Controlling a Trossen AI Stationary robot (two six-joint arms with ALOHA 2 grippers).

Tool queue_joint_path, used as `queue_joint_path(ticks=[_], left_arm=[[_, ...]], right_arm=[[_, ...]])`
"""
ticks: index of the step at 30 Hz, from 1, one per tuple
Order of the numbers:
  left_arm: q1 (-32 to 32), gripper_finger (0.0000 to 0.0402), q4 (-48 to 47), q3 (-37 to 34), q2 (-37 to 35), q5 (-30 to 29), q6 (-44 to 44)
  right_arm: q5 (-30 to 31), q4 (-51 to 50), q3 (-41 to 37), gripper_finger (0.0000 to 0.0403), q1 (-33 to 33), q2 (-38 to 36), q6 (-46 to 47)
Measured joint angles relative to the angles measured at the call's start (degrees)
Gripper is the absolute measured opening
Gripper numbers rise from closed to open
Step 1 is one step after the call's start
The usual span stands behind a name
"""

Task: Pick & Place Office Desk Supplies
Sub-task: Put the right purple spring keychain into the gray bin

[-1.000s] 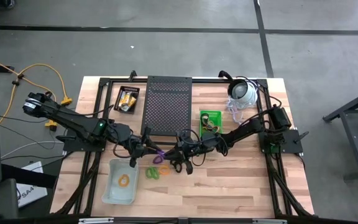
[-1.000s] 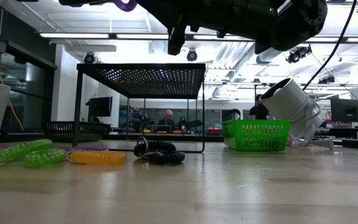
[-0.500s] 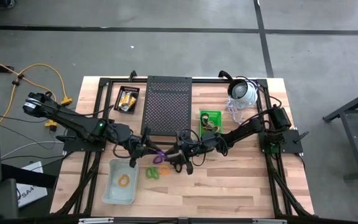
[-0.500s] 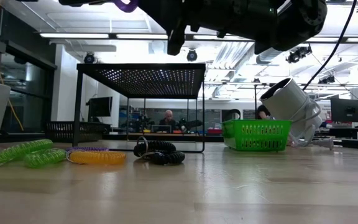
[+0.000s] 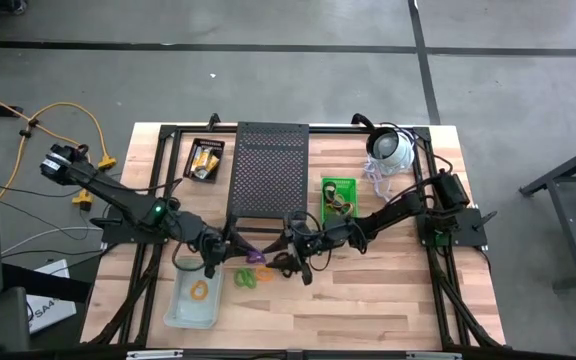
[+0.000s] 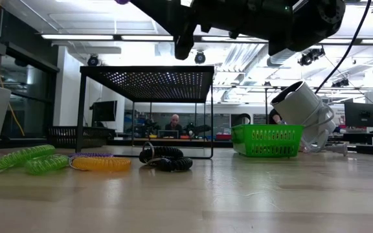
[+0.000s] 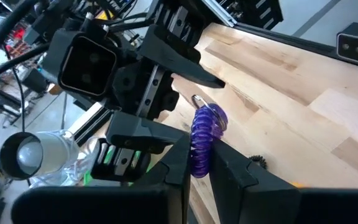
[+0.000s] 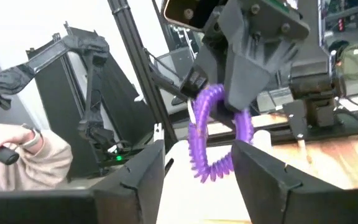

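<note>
While we watch the handover: the grip passes between arms.
Left gripper (image 7: 199,163): clenched on the purple loop (image 7: 202,140), above mid-table.
Right gripper (image 8: 197,163): fingers spread wide, loop between them but free.
Change: right jaws have parted; left arm has shifted toward the clear bin (image 5: 176,312).
Meaning: we judge the loop is bin-bound.

The wooden desk (image 5: 368,290) stands on a grey concrete floor (image 5: 268,90) crossed by dark seams. A yellow cable (image 5: 68,110) loops across the floor beside it. Beyond the desk, the room is an open workshop with long ceiling lights (image 6: 109,37), dark monitors (image 6: 361,114) and a person (image 6: 175,123) seated far off.
</note>
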Motion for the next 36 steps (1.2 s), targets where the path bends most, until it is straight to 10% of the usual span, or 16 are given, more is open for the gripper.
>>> queue_joint_path(ticks=[24, 36], left_arm=[[-34.43, 0.0039, -16.95, 0.0, -0.02, -35.2, -40.88], [-42.37, 0.0039, -35.53, 0.0, -0.02, -32.19, -69.25]], right_arm=[[3.22, -10.17, -0.02, 0.0182, 7.0, 0.0, 1.42], [3.74, -10.72, -0.02, 0.0182, 7.0, 0.0, 1.36]])
